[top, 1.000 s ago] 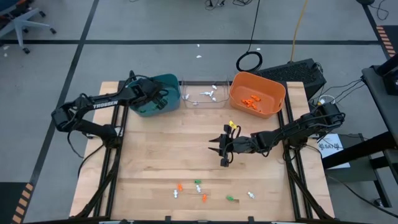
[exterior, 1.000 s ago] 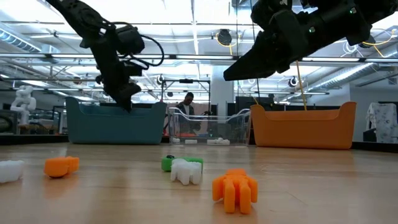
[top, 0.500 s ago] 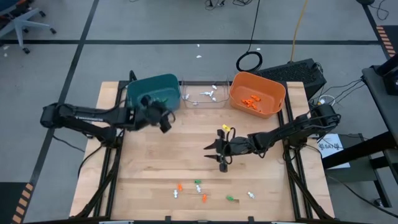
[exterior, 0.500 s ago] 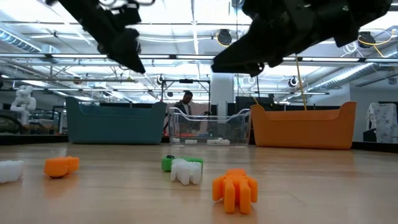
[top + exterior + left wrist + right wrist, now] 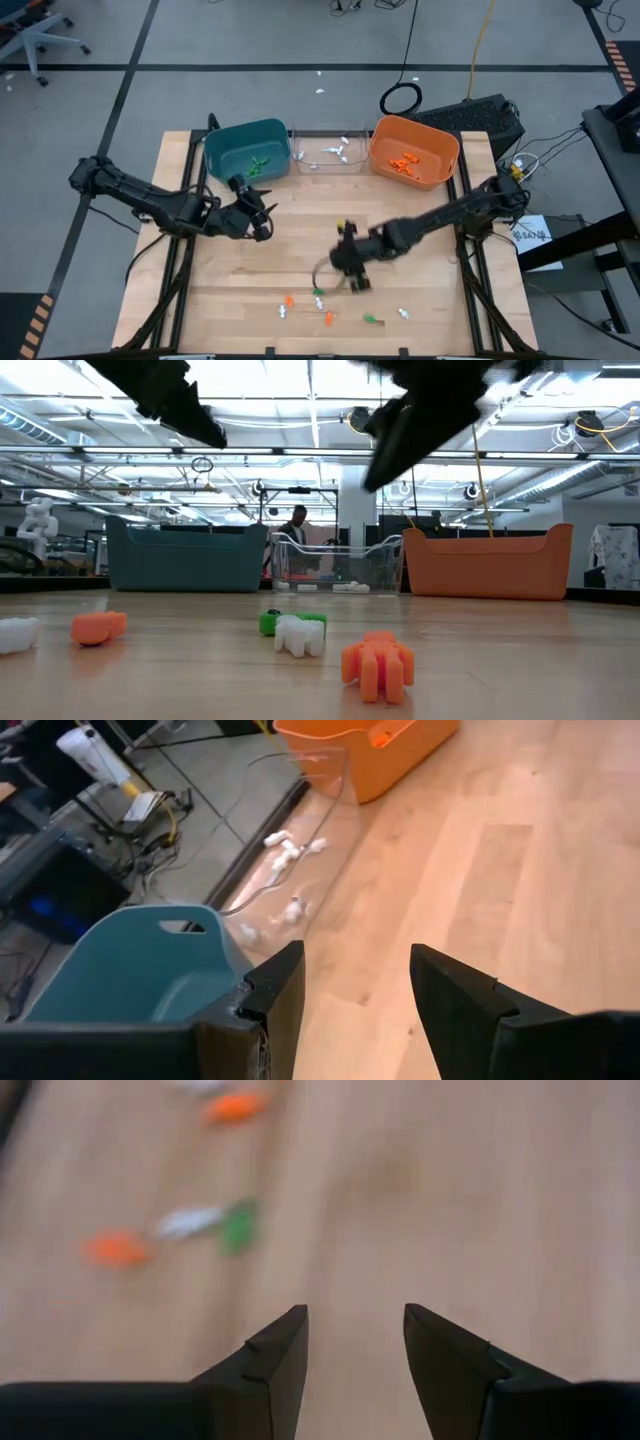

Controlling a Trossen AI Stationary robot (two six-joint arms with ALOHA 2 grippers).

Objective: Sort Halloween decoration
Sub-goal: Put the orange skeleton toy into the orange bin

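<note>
Right claw [image 5: 352,272] released and empty, low over the surface [image 5: 450,300] beside the loose trinkets [image 5: 320,300]. Left claw [image 5: 262,215] likewise released. Loose cluster, one green and one white seemingly touching: risk of pinching two colours at once.

Three bins [image 5: 325,150] in a row along counter [image 5: 230,290] far edge. Loose trinkets [image 5: 322,305] clustered near front edge. Right pincer [image 5: 352,280] just behind cluster; left pincer [image 5: 262,222] left of centre.
</note>
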